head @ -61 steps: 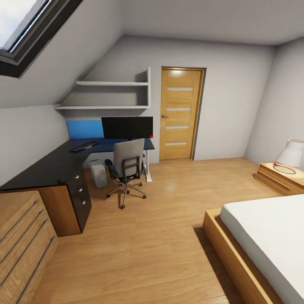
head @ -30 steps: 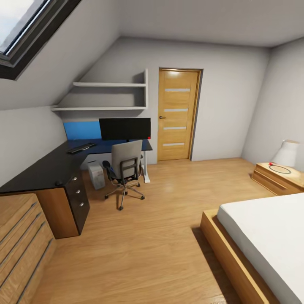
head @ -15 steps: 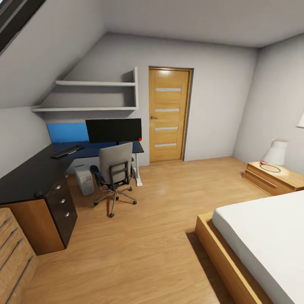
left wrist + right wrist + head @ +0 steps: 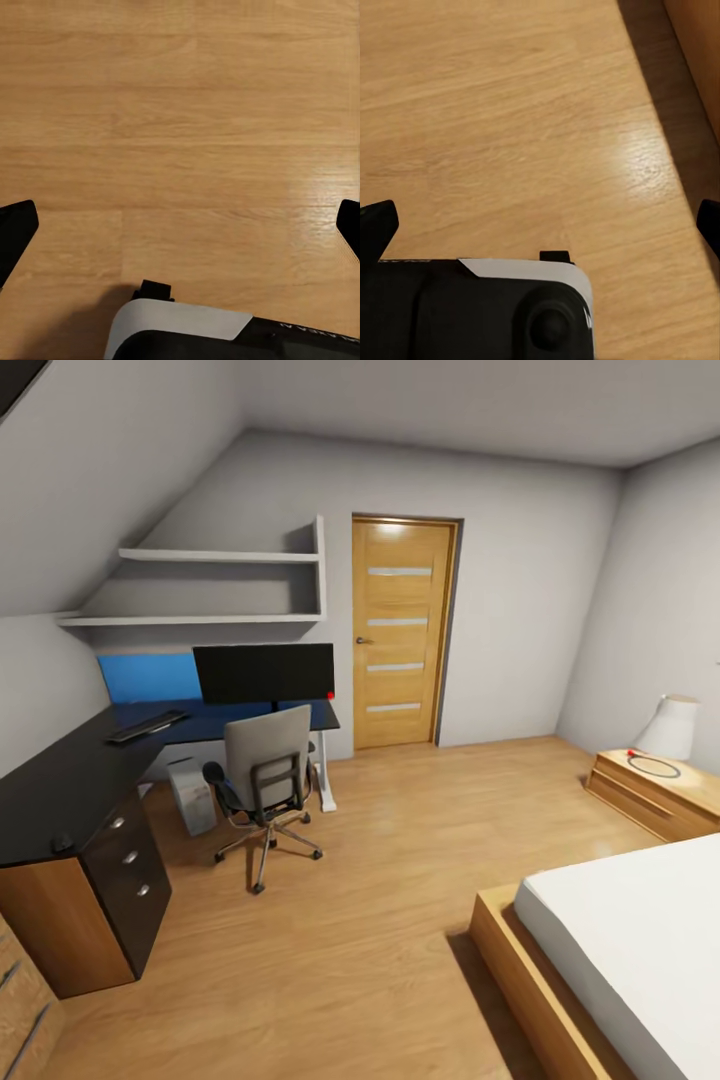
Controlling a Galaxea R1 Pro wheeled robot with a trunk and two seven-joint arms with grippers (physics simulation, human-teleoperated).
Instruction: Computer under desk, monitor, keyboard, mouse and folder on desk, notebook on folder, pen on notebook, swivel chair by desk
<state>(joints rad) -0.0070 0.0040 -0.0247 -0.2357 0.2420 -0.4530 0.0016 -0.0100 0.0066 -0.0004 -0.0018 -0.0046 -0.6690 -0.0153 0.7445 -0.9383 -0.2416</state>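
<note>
The grey-backed swivel chair (image 4: pixel 263 780) is seen drawn up to the glossy black L-shaped desk (image 4: pixel 60 790), where the wide black monitor (image 4: pixel 264 672) and slim keyboard (image 4: pixel 147 726) lie; the light grey computer tower (image 4: pixel 189 796) stands beneath. Both grippers are held wide open, empty, above wooden floor (image 4: pixel 180 135). The chair could be bumped if approached carelessly.

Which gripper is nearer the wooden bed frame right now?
Right, probably. The right gripper hangs over the floor with a wooden panel, likely the bed frame, close beside it. The left gripper hangs over bare floor.
</note>
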